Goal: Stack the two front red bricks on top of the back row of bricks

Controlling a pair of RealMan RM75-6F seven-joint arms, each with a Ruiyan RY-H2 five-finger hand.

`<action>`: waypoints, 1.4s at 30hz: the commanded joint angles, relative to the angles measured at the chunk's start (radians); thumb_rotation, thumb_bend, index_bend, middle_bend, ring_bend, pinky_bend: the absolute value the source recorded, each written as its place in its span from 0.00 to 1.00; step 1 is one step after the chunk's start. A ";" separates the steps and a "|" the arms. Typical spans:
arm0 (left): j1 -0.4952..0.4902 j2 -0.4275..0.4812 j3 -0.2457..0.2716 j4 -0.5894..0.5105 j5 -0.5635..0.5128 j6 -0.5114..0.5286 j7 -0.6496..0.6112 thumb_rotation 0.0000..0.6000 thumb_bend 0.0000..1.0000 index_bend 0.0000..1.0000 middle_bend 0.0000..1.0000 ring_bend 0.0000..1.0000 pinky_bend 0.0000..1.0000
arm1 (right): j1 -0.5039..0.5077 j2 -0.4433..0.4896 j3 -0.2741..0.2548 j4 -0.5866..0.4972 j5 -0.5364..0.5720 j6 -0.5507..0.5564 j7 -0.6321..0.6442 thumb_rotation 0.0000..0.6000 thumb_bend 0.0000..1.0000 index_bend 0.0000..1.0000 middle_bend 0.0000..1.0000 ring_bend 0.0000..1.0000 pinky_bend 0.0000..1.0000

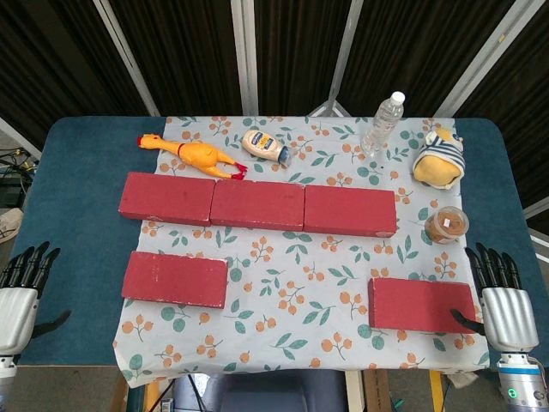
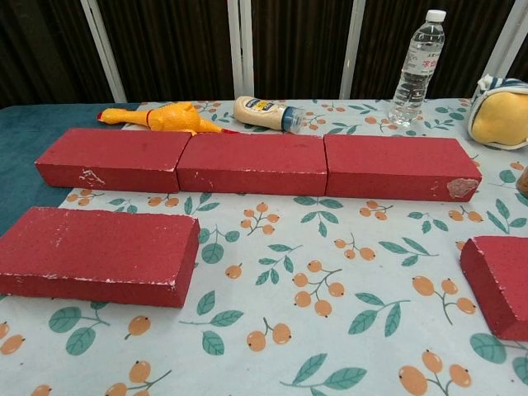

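Front bricks: two, red, flat on the floral cloth (image 1: 292,343). Head view: left brick (image 1: 175,279) near the cloth's left edge; right brick (image 1: 422,305) near its right edge, well apart from the first. Back row (image 1: 257,204): three red bricks end to end across the cloth's middle, nothing on top. Behind the row: rubber chicken (image 1: 193,154), squeeze bottle (image 1: 266,145) on its side, water bottle (image 1: 383,123) upright. Striped plush (image 1: 439,159) at far right; jar (image 1: 447,225) just in front of it. Left hand (image 1: 19,300) at the table's left edge, fingers apart, holding nothing. Right hand (image 1: 502,305) beside the right brick, fingers apart, thumb tip at the brick's right end; contact cannot be told.

Chest view: left brick (image 2: 95,254) and right brick (image 2: 499,280) cut by the frame. Back row (image 2: 256,163) touching end to end, chipped at the right corner. Chicken (image 2: 161,118), squeeze bottle (image 2: 266,113), water bottle (image 2: 417,70), plush (image 2: 499,115) behind. Hands not shown.
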 commanded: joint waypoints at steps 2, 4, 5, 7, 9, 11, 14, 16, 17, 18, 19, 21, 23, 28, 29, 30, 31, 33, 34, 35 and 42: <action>0.002 0.002 0.001 -0.001 0.003 0.003 -0.002 1.00 0.00 0.04 0.00 0.00 0.10 | 0.002 0.002 -0.001 0.003 -0.001 -0.003 0.004 1.00 0.11 0.00 0.02 0.00 0.00; 0.004 0.002 0.003 -0.002 0.009 0.008 0.001 1.00 0.00 0.04 0.00 0.00 0.10 | 0.002 0.004 -0.004 0.003 0.000 -0.009 0.001 1.00 0.11 0.00 0.02 0.00 0.00; 0.005 0.002 0.004 -0.003 0.013 0.010 0.003 1.00 0.00 0.04 0.00 0.00 0.10 | 0.003 0.005 -0.005 0.002 0.001 -0.012 0.000 1.00 0.11 0.00 0.02 0.00 0.00; 0.006 0.000 0.007 -0.004 0.021 0.013 0.007 1.00 0.00 0.04 0.00 0.00 0.10 | 0.004 0.007 -0.008 -0.001 0.000 -0.019 0.002 1.00 0.11 0.00 0.02 0.00 0.00; 0.007 -0.002 0.008 -0.004 0.020 0.012 0.011 1.00 0.00 0.04 0.00 0.00 0.10 | 0.005 0.014 -0.015 -0.012 0.003 -0.032 0.014 1.00 0.11 0.00 0.02 0.00 0.00; 0.008 -0.001 0.008 -0.006 0.014 0.009 0.011 1.00 0.00 0.04 0.00 0.00 0.10 | 0.005 0.025 -0.022 -0.029 0.013 -0.049 0.025 1.00 0.11 0.00 0.02 0.00 0.00; 0.009 0.000 0.004 -0.005 0.003 0.008 0.013 1.00 0.00 0.03 0.00 0.00 0.10 | 0.008 0.044 -0.034 -0.053 0.027 -0.080 0.018 1.00 0.11 0.00 0.02 0.00 0.00; 0.009 0.002 0.005 -0.008 -0.003 0.004 0.019 1.00 0.00 0.03 0.00 0.00 0.10 | 0.011 0.060 -0.045 -0.071 0.037 -0.106 0.001 1.00 0.11 0.00 0.01 0.00 0.00; 0.009 0.002 0.003 -0.009 -0.003 0.005 0.021 1.00 0.00 0.03 0.00 0.00 0.10 | 0.013 0.070 -0.051 -0.080 0.041 -0.120 -0.008 1.00 0.11 0.00 0.01 0.00 0.00; 0.009 0.000 0.002 -0.010 -0.001 0.008 0.024 1.00 0.00 0.03 0.00 0.00 0.10 | 0.014 0.081 -0.057 -0.090 0.048 -0.134 -0.016 1.00 0.11 0.00 0.01 0.00 0.00; 0.009 -0.002 0.002 -0.010 0.001 0.008 0.026 1.00 0.00 0.03 0.00 0.00 0.10 | 0.017 0.094 -0.064 -0.103 0.057 -0.152 -0.026 1.00 0.11 0.00 0.01 0.00 0.00; 0.006 -0.006 0.004 -0.010 0.003 0.003 0.033 1.00 0.00 0.03 0.00 0.00 0.10 | 0.026 0.125 -0.072 -0.132 0.082 -0.191 -0.055 1.00 0.11 0.00 0.00 0.00 0.00; 0.002 -0.007 0.004 -0.011 -0.001 -0.008 0.040 1.00 0.00 0.03 0.00 0.00 0.10 | 0.040 0.153 -0.077 -0.162 0.119 -0.236 -0.097 1.00 0.11 0.00 0.00 0.00 0.00; -0.005 -0.009 -0.001 -0.012 -0.016 -0.025 0.052 1.00 0.00 0.03 0.00 0.00 0.10 | 0.084 0.200 -0.074 -0.236 0.234 -0.336 -0.203 1.00 0.11 0.00 0.00 0.00 0.00; -0.005 -0.009 -0.001 -0.013 -0.016 -0.025 0.051 1.00 0.00 0.03 0.00 0.00 0.10 | 0.092 0.204 -0.073 -0.244 0.255 -0.350 -0.221 1.00 0.11 0.00 0.00 0.00 0.00; -0.005 -0.009 -0.001 -0.013 -0.017 -0.025 0.051 1.00 0.00 0.03 0.00 0.00 0.10 | 0.096 0.205 -0.072 -0.249 0.264 -0.356 -0.230 1.00 0.11 0.00 0.00 0.00 0.00; -0.005 -0.008 -0.001 -0.013 -0.018 -0.024 0.050 1.00 0.00 0.03 0.00 0.00 0.10 | 0.105 0.207 -0.070 -0.257 0.283 -0.368 -0.247 1.00 0.11 0.00 0.00 0.00 0.00; -0.005 -0.007 -0.003 -0.012 -0.020 -0.023 0.046 1.00 0.00 0.03 0.00 0.00 0.10 | 0.121 0.205 -0.062 -0.272 0.316 -0.386 -0.268 1.00 0.11 0.00 0.00 0.00 0.00; -0.005 -0.006 -0.004 -0.012 -0.021 -0.023 0.045 1.00 0.00 0.03 0.00 0.00 0.10 | 0.128 0.204 -0.059 -0.276 0.330 -0.393 -0.277 1.00 0.11 0.00 0.00 0.00 0.00; -0.004 -0.006 -0.004 -0.012 -0.022 -0.023 0.044 1.00 0.00 0.03 0.00 0.00 0.10 | 0.135 0.202 -0.056 -0.279 0.343 -0.401 -0.285 1.00 0.11 0.00 0.00 0.00 0.00; -0.006 -0.006 -0.005 -0.012 -0.027 -0.026 0.046 1.00 0.00 0.03 0.00 0.00 0.10 | 0.174 0.174 -0.051 -0.271 0.413 -0.444 -0.317 1.00 0.11 0.00 0.00 0.00 0.00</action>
